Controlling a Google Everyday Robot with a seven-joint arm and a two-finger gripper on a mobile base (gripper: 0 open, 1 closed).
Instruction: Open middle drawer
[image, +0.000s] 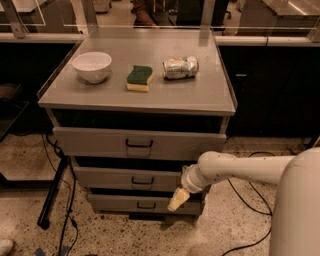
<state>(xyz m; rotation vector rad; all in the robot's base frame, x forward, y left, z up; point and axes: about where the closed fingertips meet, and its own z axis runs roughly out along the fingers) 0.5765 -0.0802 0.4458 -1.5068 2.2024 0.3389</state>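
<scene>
Blocking right end of middle drawer (118, 178): gripper (178, 199)

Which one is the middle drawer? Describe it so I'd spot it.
Find the grey metal cabinet with three stacked drawers. The middle drawer is the second front down, with a small black handle. It sits below the taller top drawer and above the bottom drawer, before whose right end the claw hangs.

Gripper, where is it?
In the camera view, the gripper sits low right, just below the right end of the middle drawer, in front of the bottom drawer.
</scene>
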